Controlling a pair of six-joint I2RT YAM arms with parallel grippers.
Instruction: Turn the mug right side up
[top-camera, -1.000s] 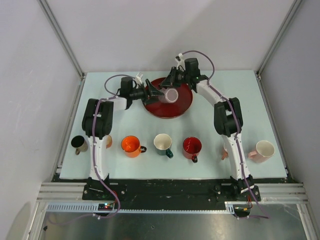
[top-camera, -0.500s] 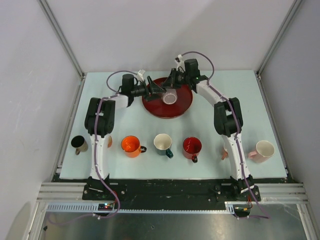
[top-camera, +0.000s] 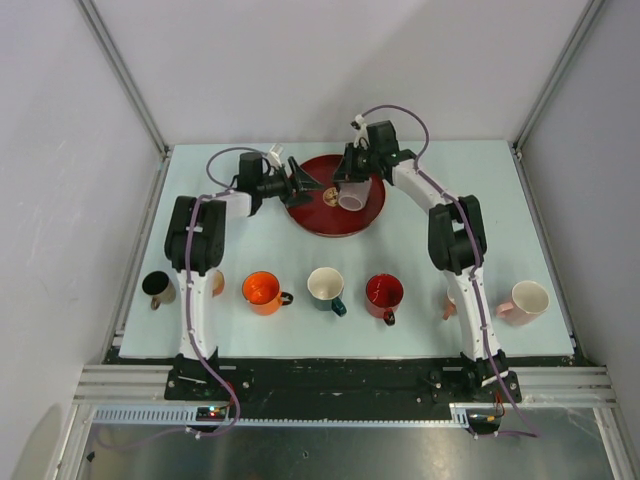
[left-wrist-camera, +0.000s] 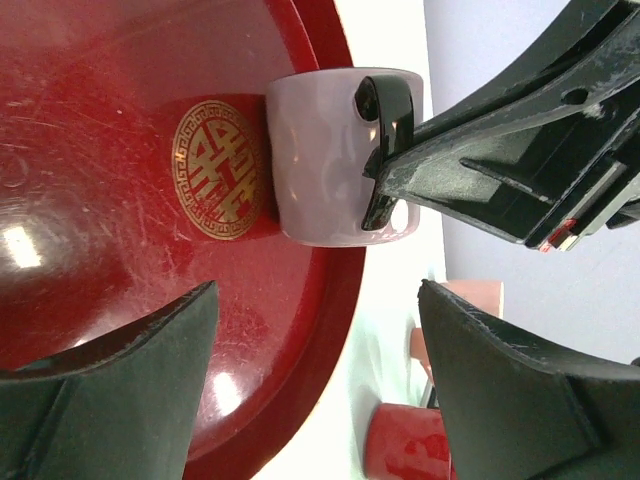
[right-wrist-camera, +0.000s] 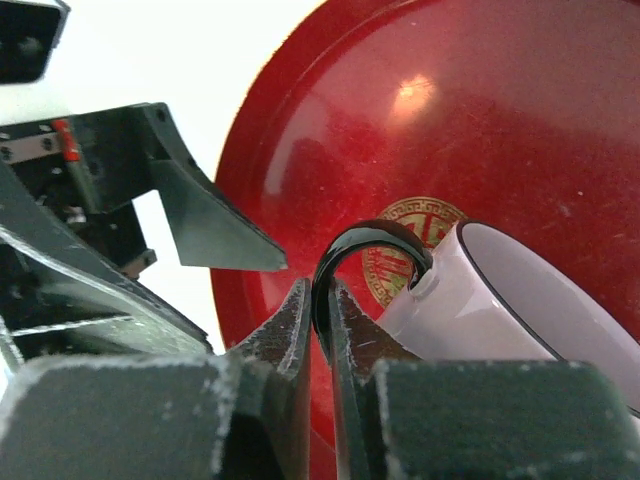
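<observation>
Pale desk (top-camera: 500, 230), red tray (top-camera: 310, 222): right end effector (right-wrist-camera: 322, 300) pinches the mug (right-wrist-camera: 470, 295) by its black handle (right-wrist-camera: 370, 238), left end effector (left-wrist-camera: 315, 330) gapes empty. Likely ceramic: rigid, slippery, chippable.

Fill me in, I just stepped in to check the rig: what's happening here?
The right gripper is shut on the black handle of a pale mug, holding it tilted over the red plate. The left gripper is open beside it, holding nothing. A row of other mugs sits mouth up nearer the arm bases.
</observation>
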